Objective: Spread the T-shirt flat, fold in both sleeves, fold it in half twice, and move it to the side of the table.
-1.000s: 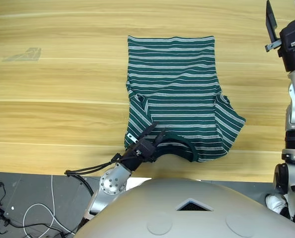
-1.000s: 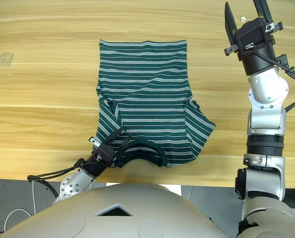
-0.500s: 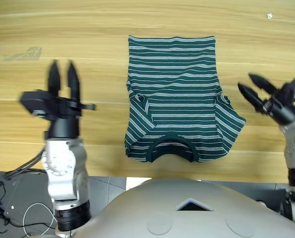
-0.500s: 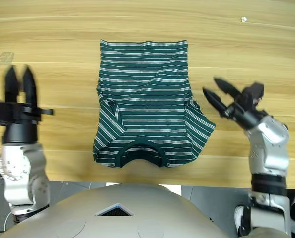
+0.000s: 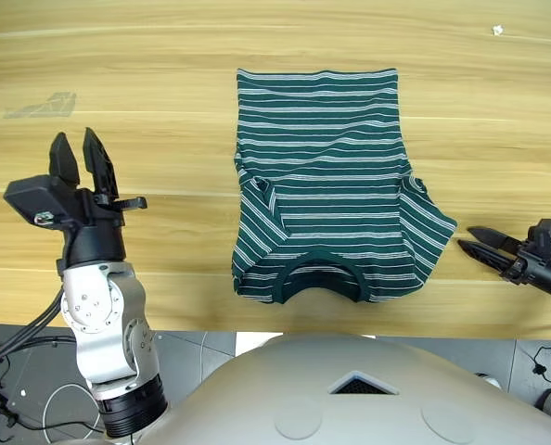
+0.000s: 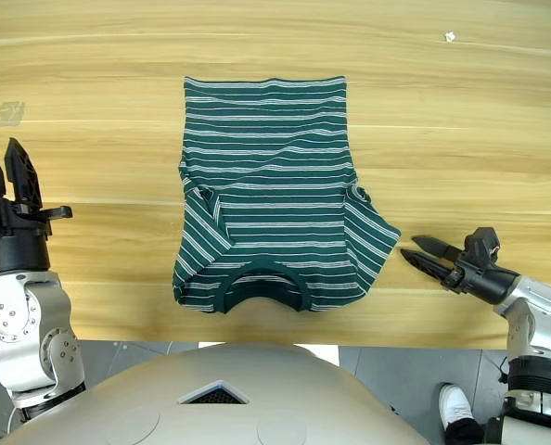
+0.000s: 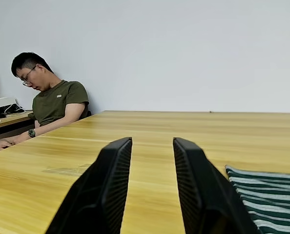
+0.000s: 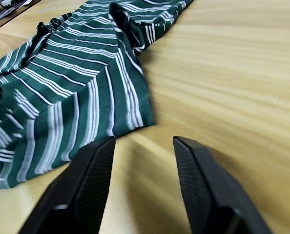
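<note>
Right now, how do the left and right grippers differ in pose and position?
The left gripper points toward the far side of the table; the right gripper points sideways at a sleeve of the T-shirt. The left gripper stands well clear of the T-shirt; the right gripper is close beside it. Both are open and empty.

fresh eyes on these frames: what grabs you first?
The green striped T-shirt lies in the middle of the wooden table, collar toward the robot, sleeves bunched. The left hand points to the far side, open, well off to the shirt's left. The right hand sits low by the near edge, open, pointing at the sleeve on that side without touching it.
</note>
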